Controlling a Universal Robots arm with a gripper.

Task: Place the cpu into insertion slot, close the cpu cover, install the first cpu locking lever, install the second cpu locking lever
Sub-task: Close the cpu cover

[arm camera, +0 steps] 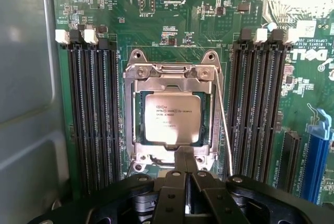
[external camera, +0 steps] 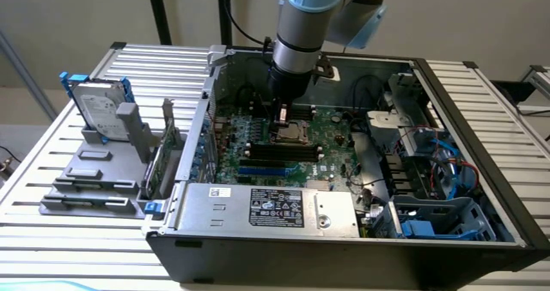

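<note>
The cpu (arm camera: 172, 117) sits silvery face up in the socket on the green motherboard (arm camera: 219, 20), inside the open computer case (external camera: 284, 255). The cpu cover (arm camera: 172, 73) lies flat over it, its square window framing the chip. 1 thin wire lever (arm camera: 223, 125) runs along a side of the socket. The gripper (arm camera: 186, 158) hangs at the cover's edge, fingers pressed together with nothing between them. Black memory slots (arm camera: 91, 114) flank the socket on 2 sides.
</note>
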